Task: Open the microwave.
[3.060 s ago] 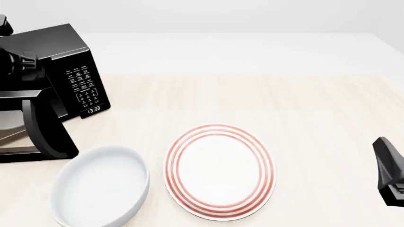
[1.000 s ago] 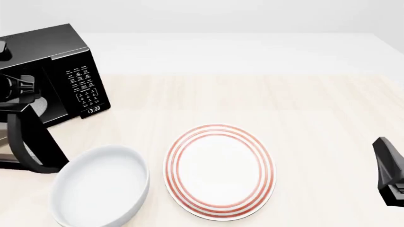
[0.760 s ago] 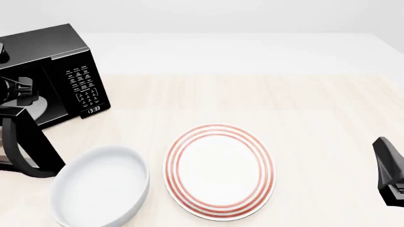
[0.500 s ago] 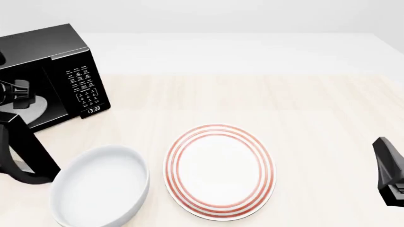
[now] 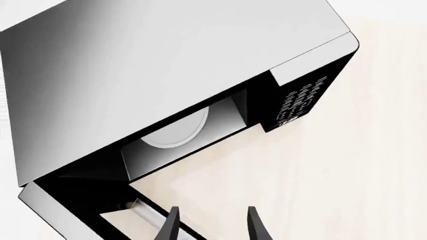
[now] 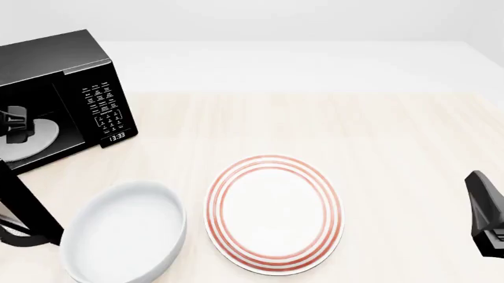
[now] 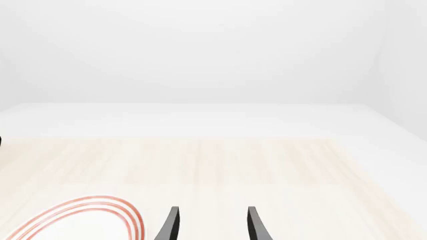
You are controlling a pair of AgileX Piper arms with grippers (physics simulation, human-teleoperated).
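Two glossy black fingers of the left gripper (image 5: 211, 225) stand parted, nothing between them; the microwave's (image 6: 59, 88) steel bar handle (image 5: 148, 216) lies just beside one finger, perhaps touching. Ahead of that gripper the boxy oven gapes, door (image 6: 23, 203) swung wide, its pale round turntable (image 5: 177, 131) exposed. Its long axis runs across the pale wood-grain table (image 6: 378, 135), keypad (image 6: 102, 106) facing the arms. The right gripper (image 7: 211, 225), likewise spread and empty, has a red-ringed plate (image 7: 87, 220) beside it. White walls behind.
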